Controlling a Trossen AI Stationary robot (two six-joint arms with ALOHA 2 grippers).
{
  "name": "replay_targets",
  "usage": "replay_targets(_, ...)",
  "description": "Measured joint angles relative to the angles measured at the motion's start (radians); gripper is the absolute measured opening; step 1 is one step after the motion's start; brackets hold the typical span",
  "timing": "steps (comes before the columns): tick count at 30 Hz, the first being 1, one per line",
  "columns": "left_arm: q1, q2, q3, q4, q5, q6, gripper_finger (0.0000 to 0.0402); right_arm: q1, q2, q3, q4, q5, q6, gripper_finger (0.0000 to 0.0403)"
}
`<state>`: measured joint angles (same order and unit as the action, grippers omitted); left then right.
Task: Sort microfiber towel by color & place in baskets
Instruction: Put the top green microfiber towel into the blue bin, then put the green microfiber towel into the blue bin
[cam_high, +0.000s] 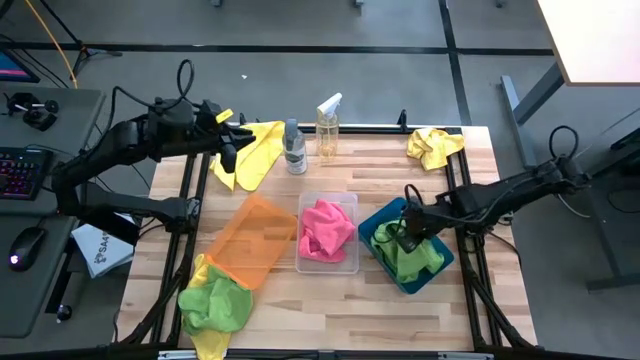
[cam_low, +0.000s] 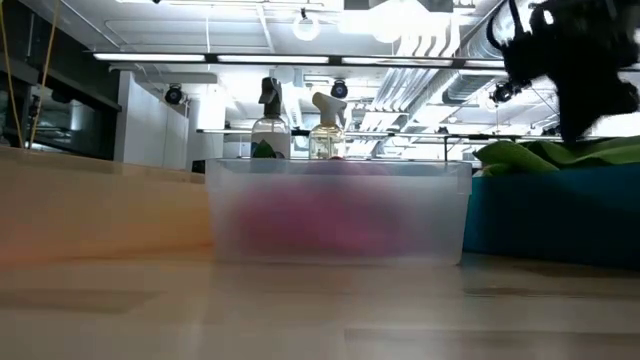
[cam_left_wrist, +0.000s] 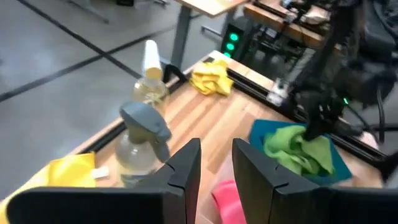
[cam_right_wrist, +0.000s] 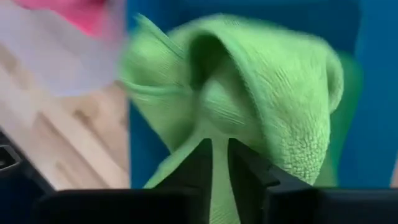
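Observation:
My right gripper (cam_right_wrist: 219, 146) is down in the teal basket (cam_high: 412, 285), shut on a green towel (cam_high: 418, 256) that lies bunched there. A pink towel (cam_high: 327, 230) fills the clear basket (cam_high: 352, 265). The orange basket (cam_high: 262, 235) holds nothing, and its near left corner rests on a green towel (cam_high: 215, 305) with a yellow one (cam_high: 210, 345) under it. My left gripper (cam_left_wrist: 216, 152) hovers at the far left, above a yellow towel (cam_high: 255, 150), its fingers a narrow gap apart with nothing between them. Another yellow towel (cam_high: 434, 146) lies at the far right corner. My right gripper pinches a raised fold of the green towel (cam_right_wrist: 217, 127) between its two fingers. The fingers come from above, slanting down. The cloth bulges up around the fingertips, and the rest of it lies bunched in the teal basket (cam_left_wrist: 264, 130).
Two clear spray bottles (cam_high: 294, 148) (cam_high: 328, 128) stand at the far edge between the two yellow towels. The three baskets sit side by side across the table's middle. Bare wood shows at the near right and in front of the clear basket.

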<state>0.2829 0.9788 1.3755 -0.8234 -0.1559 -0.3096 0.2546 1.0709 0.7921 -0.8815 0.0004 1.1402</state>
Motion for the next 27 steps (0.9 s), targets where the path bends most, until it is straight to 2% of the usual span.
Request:
replay_targets(3,-0.001,-0.012,-0.001,0.003,0.076,0.005,0.0081,-0.009,-0.036,0.085,-0.046,0.083,-0.062,0.0071)
replay_targets(6,-0.015,-0.015,0.0,-0.017,0.235,-0.003,0.0081,-0.019,-0.064,0.158,-0.064,0.218,-0.104,0.0081)
replay_targets(8,-0.044,-0.001,0.0,-0.071,0.325,-0.022,0.0083,-0.021,-0.073,0.194,-0.055,0.317,-0.133,0.0088)
replay_targets(10,-0.097,0.013,-0.011,-0.139,0.371,-0.086,0.0091,-0.029,-0.072,0.221,-0.05,0.375,-0.174,0.0098)
replay_targets(14,-0.28,0.046,-0.069,-0.224,0.409,-0.235,0.0119,-0.06,-0.061,0.233,-0.029,0.381,-0.199,0.0133)
replay_targets(20,-0.647,0.112,-0.202,-0.227,0.424,-0.448,0.0171,-0.072,-0.027,0.233,-0.027,0.369,-0.234,0.0204)
replay_targets(24,-0.86,0.181,-0.266,-0.208,0.421,-0.595,0.0198,-0.073,-0.001,0.233,-0.027,0.37,-0.264,0.0239)
replay_targets(27,-0.987,0.247,-0.299,-0.119,0.415,-0.698,0.0209,-0.079,0.016,0.233,-0.027,0.37,-0.311,0.025)
